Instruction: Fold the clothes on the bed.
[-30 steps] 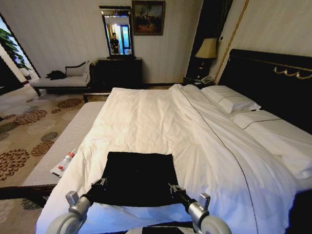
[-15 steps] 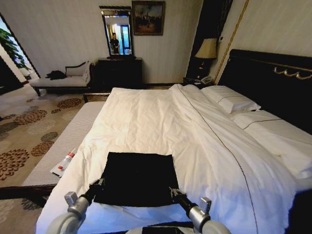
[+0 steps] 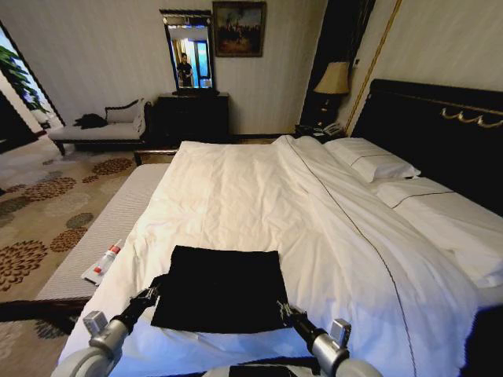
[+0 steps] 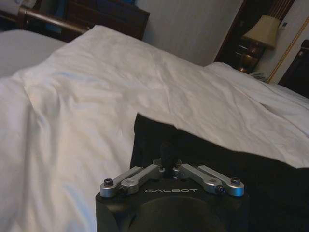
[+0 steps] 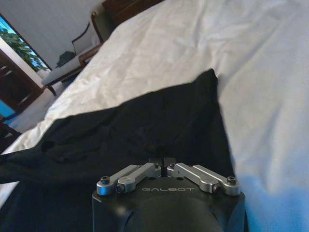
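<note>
Head view: a folded black T-shirt (image 3: 220, 287) lies at 6 o'clock on the bed (image 3: 314, 228), left hand (image 3: 151, 294) closed on its left edge, right hand (image 3: 286, 311) closed on its near-right edge. Wrist views: both hands' fingers (image 4: 166, 153) (image 5: 162, 161) pinch black fabric.

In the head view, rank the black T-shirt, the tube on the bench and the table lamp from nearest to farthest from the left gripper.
1. Black T-shirt: right at the left gripper, at its left edge.
2. Tube: on the bench, left of the bed.
3. Table lamp: far right corner, beside the headboard.
</note>
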